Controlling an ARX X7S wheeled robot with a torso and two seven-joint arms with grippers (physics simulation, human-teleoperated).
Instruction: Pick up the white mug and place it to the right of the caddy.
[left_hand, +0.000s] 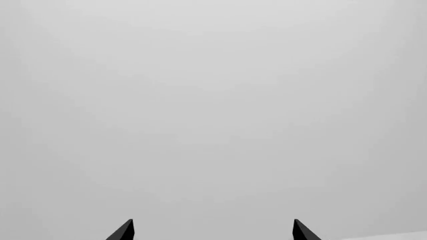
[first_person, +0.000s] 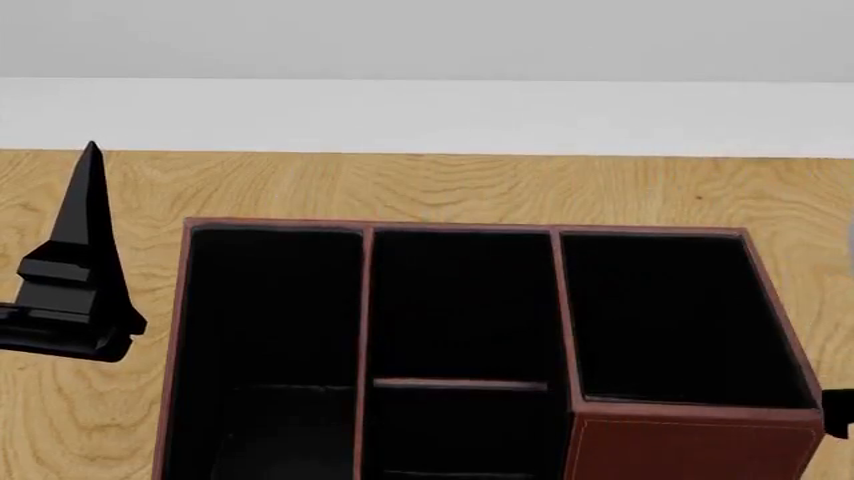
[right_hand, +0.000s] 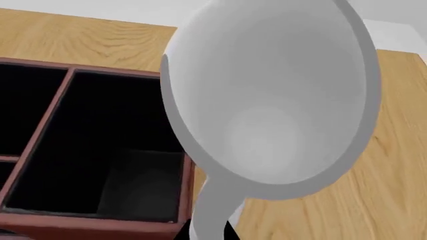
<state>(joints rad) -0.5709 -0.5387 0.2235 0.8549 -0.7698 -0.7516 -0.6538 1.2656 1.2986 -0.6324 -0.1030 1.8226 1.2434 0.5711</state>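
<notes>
Right wrist view is the useful one: the white mug (right_hand: 273, 95) fills centre and upper right of the frame, mouth open to the camera, empty inside, its handle (right_hand: 210, 210) running down to the bottom edge where the right arm carries it. Judging by that, the right fingers are clamped on the handle, though only the fingertips are in frame and the contact is hidden. Key relation: the mug hangs just beside the caddy (right_hand: 100, 220), overlapping the right wall of its nearest compartment in the picture, with bare table (right_hand: 373, 200) at lower right. That bare wood is the placing spot, so the coming move probably wants the mug carried further toward that side and lowered; whether it is clear of the caddy rim I cannot tell, and height above the table is unreadable. Head view shows the caddy (first_person: 667, 440) with four black compartments across centre and bottom, cut off at the lower edge; the mug is barely visible there, at most a pale sliver at the right edge. Left gripper (first_person: 74, 270) sits at left of the frame, beside the caddy, idle. Left wrist view shows only blank grey and two finger tips (left_hand: 127, 231) apart, holding nothing.
</notes>
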